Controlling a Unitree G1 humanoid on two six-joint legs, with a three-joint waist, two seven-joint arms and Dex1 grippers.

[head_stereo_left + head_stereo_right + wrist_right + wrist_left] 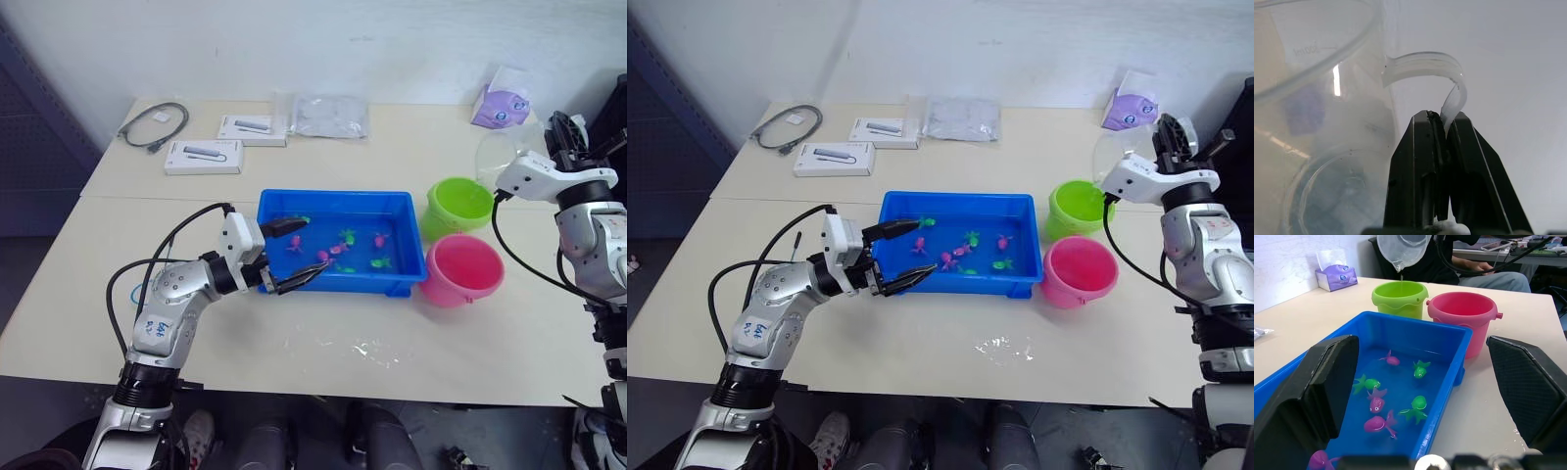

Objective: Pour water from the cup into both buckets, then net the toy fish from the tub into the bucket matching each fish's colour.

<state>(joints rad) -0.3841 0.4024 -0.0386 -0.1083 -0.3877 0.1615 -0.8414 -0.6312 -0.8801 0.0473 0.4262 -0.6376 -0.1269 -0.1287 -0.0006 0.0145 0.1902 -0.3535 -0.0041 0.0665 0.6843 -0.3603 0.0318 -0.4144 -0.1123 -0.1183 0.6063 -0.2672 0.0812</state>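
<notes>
Our left pincer (287, 257) gapes over the tub (404, 211) of eight fish; right pincer (1444, 128) clamps the tipped cup (495, 155) above two buckets (460, 271).

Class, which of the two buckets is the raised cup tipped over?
The lime green bucket: the cup hangs directly above it, while the pink bucket stands beside it with nothing overhead.

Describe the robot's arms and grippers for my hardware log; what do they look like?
Both arms are silver-grey metal with white wrist housings and black joints. Looping black cables run along each. The left arm carries a white label with blue handwriting. The left gripper and right gripper each have two black fingers; the left fingers' pads are finely textured.
</notes>
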